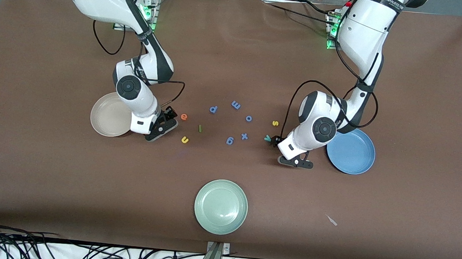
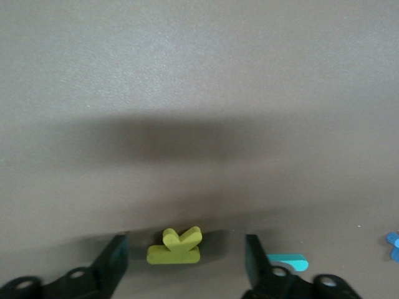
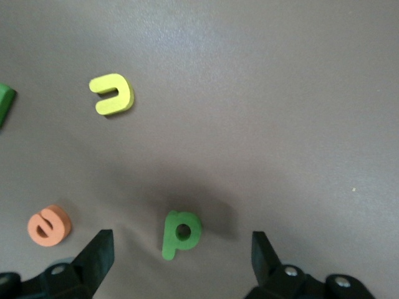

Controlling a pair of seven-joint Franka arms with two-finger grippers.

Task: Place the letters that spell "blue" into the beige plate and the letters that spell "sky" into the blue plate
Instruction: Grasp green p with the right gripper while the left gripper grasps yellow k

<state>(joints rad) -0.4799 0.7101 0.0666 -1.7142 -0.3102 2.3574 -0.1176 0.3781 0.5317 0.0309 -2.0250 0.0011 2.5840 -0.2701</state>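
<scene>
Beige plate point(image 1: 106, 116) and blue plate point(image 1: 353, 152), the largest things we deal with, lie at nine and three o'clock of the scattered letters in the front view. Neither holds a letter yet, so we judge the sorting barely begun. A pale green plate point(image 1: 220, 207) sits at six o'clock and has no part in the task. Each arm works beside its own plate, which keeps every carry short. The right gripper point(image 3: 181, 255) is down at the table next to the beige plate, its jaws wide and straddling the green b point(image 3: 181, 233), touching neither side. The left gripper point(image 2: 184, 261) is low beside the blue plate, jaws apart with the yellow k point(image 2: 176, 247) between them and a gap on each flank, set for a pinch on the thin foam. The teal y point(image 1: 267, 138) lies just beside that gripper, with the yellow s point(image 1: 275, 123) at twelve o'clock of it. The orange e point(image 1: 184, 117), dark-green l point(image 1: 200, 128) and yellow u point(image 1: 184, 140) wait near the right gripper. The blue letters point(image 1: 230, 140) fill the middle and should stay put.
</scene>
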